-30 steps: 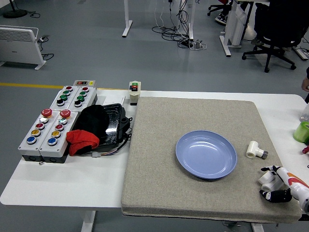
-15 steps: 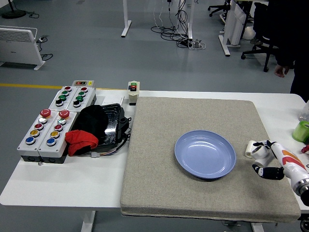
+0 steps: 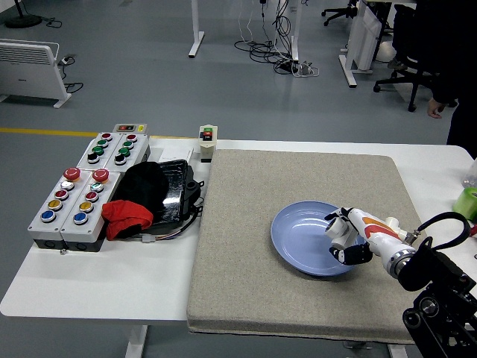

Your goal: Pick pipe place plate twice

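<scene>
Plate [image 3: 305,233]: plain blue. Mat [image 3: 253,246]: speckled grey-beige. Counter [image 3: 97,283]: white. Pipe [image 3: 341,233]: white. Robot hand [image 3: 349,237]: white with black fingertips, orange mark on the wrist. Control boxes [image 3: 78,190]: grey, with red, yellow, green, blue buttons. Cloth [image 3: 127,218]: red. Cup [image 3: 466,203]: green.

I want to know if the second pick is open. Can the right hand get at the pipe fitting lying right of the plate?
Probably yes. The right hand is over the blue plate, shut on a white pipe piece, and must release it first. The pipe fitting lies just behind its forearm on the mat, nothing covering it.
</scene>
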Motion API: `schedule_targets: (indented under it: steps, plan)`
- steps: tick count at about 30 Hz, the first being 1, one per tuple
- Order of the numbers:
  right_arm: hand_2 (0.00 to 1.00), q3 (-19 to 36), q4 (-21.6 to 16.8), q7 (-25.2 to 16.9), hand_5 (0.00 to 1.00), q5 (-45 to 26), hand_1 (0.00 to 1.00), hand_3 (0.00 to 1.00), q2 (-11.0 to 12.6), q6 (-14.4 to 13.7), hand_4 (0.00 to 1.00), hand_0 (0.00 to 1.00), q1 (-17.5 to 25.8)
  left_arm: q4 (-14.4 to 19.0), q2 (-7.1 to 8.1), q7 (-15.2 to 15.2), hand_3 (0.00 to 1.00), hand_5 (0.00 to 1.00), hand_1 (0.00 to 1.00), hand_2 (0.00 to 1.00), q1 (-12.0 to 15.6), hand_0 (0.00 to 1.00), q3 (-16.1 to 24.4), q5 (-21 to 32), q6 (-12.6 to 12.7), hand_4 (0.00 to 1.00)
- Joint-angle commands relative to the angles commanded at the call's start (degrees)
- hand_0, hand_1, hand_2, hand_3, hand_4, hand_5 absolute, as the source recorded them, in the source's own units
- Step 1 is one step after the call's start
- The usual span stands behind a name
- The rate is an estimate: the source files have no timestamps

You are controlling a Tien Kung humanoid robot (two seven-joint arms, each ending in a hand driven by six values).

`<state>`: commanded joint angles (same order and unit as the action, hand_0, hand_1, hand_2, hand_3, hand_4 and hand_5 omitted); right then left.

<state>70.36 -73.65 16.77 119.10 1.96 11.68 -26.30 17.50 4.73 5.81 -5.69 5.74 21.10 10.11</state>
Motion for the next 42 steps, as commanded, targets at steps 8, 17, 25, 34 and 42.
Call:
schedule_targets:
  steps: [8, 17, 25, 34, 42]
  plan:
    - [0.998, -0.7, 0.8, -0.7, 0.402, -1.9, 0.978, 0.998, -0.3, 0.7, 0.897, 0.998, -1.1, 0.0, -0.06, -0.1, 0.650, 0.998, 0.682, 0.710, 0.1, 0.698, 0.0, 0.1, 0.0, 0.313]
    - [0.998, 4.9, 4.4, -2.3, 0.369, 0.5, 0.952, 0.998, 0.8, -9.8, 0.846, 0.998, -2.9, 0.0, -0.13, 0.0, 0.649, 0.998, 0.682, 0.711, 0.0, 0.698, 0.2, 0.0, -0.1, 0.313]
    - [0.983, 8.2, 11.9, -3.8, 0.307, 2.3, 0.893, 0.917, 2.5, -9.0, 0.782, 0.946, -6.9, 0.0, -0.19, -0.1, 0.648, 0.998, 0.681, 0.709, 0.1, 0.697, 0.1, 0.1, -0.1, 0.315]
    - [0.931, 6.4, 20.7, -4.0, 0.300, 2.0, 0.855, 0.897, 2.8, -6.0, 0.762, 0.908, -9.4, 0.0, -0.33, -0.1, 0.649, 0.998, 0.681, 0.707, 0.2, 0.695, 0.1, 0.3, -0.1, 0.317]
    - [0.883, 5.6, 27.3, -4.7, 0.288, 3.6, 0.829, 0.883, 2.3, -6.9, 0.749, 0.865, -11.5, 0.0, -0.45, -0.1, 0.650, 0.998, 0.681, 0.707, 0.2, 0.695, -0.4, 0.7, -0.1, 0.317]
